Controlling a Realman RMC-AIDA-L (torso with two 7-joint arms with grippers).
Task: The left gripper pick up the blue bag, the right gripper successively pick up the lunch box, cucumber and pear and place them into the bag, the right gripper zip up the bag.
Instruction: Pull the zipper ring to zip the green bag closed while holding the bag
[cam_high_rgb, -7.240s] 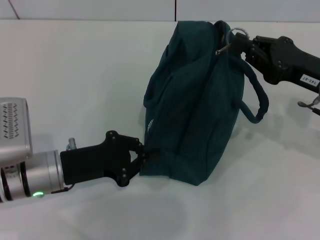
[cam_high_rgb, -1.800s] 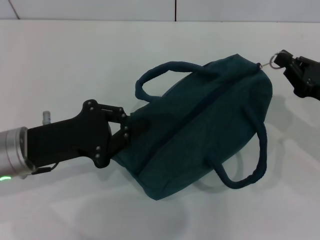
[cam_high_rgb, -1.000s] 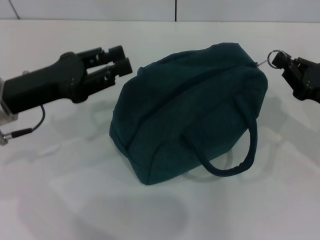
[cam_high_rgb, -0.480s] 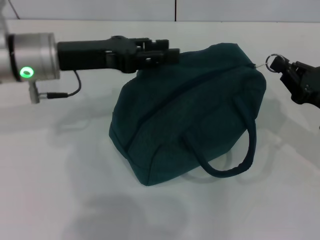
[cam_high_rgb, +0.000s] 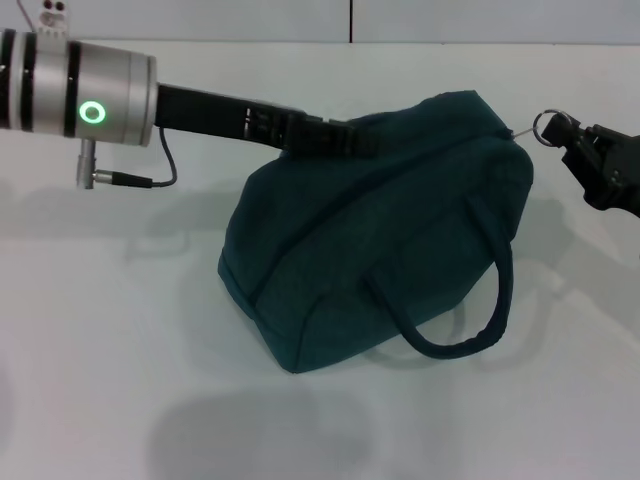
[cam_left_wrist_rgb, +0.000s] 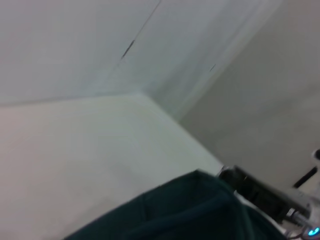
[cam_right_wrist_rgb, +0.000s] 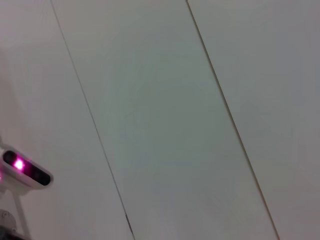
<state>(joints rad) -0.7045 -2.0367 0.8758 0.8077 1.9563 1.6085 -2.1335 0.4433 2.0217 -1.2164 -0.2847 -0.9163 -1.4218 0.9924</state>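
Note:
The blue bag (cam_high_rgb: 380, 250) lies on its side on the white table, one loop handle (cam_high_rgb: 470, 320) hanging toward the front. My left gripper (cam_high_rgb: 360, 140) reaches in from the upper left and sits on the bag's upper back edge, seen edge-on. The left wrist view shows the bag's fabric (cam_left_wrist_rgb: 190, 212) close below. My right gripper (cam_high_rgb: 570, 132) stands at the bag's right end, shut on the metal zipper ring (cam_high_rgb: 547, 125), which is held up in the air. The lunch box, cucumber and pear are out of view.
The white table (cam_high_rgb: 120, 330) spreads around the bag, with a wall behind its far edge. In the left wrist view the right arm (cam_left_wrist_rgb: 260, 192) shows beyond the bag. The right wrist view shows only pale panels and a small device with a pink light (cam_right_wrist_rgb: 22, 169).
My left arm has swung from the bag's left side up and over to its upper back edge, reaching farther right. The right gripper has moved lower and farther right, and the bag has tipped over with it.

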